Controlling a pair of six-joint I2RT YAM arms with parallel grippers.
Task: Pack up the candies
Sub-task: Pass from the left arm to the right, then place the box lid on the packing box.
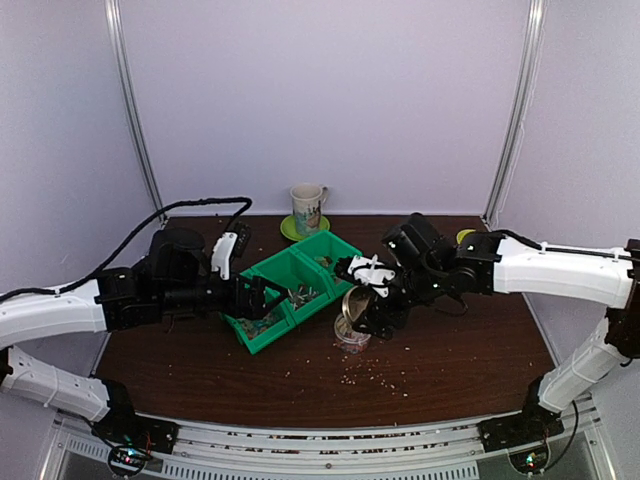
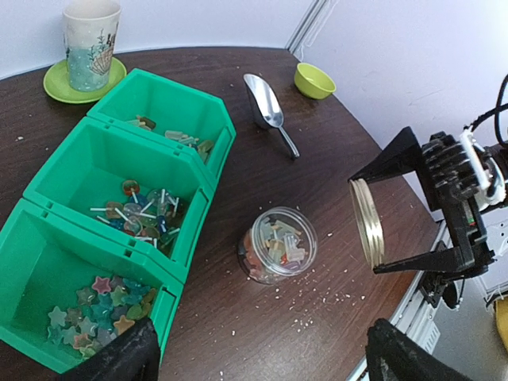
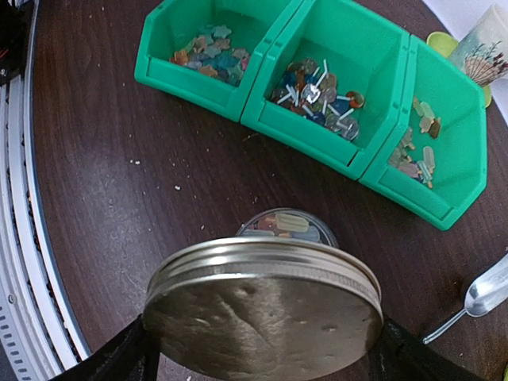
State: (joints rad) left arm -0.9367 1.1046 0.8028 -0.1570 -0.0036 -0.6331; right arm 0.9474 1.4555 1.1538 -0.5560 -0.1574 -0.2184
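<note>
The candies lie in three joined green bins [image 2: 200, 193]: star shapes [image 2: 89, 305], lollipops [image 2: 140, 214] and pale pieces [image 2: 171, 135]. More candies fill a clear, uncapped jar [image 2: 276, 244] standing upright on the dark table right of the bins. My right gripper [image 1: 358, 300] is spread wide across the round tan jar lid [image 3: 266, 305], gripping its rim on both sides. It holds the lid on edge just above and beside the jar [image 3: 286, 225]. My left gripper [image 2: 262, 365] is open and holds nothing. It hovers by the star bin, a short way from the jar.
A patterned mug [image 2: 89, 44] on a green saucer stands behind the bins. Beyond the jar lie a metal scoop [image 2: 268, 107] and a small yellow-green bowl [image 2: 314, 80]. Pale crumbs [image 2: 317, 305] dot the table around the jar, near the front rail.
</note>
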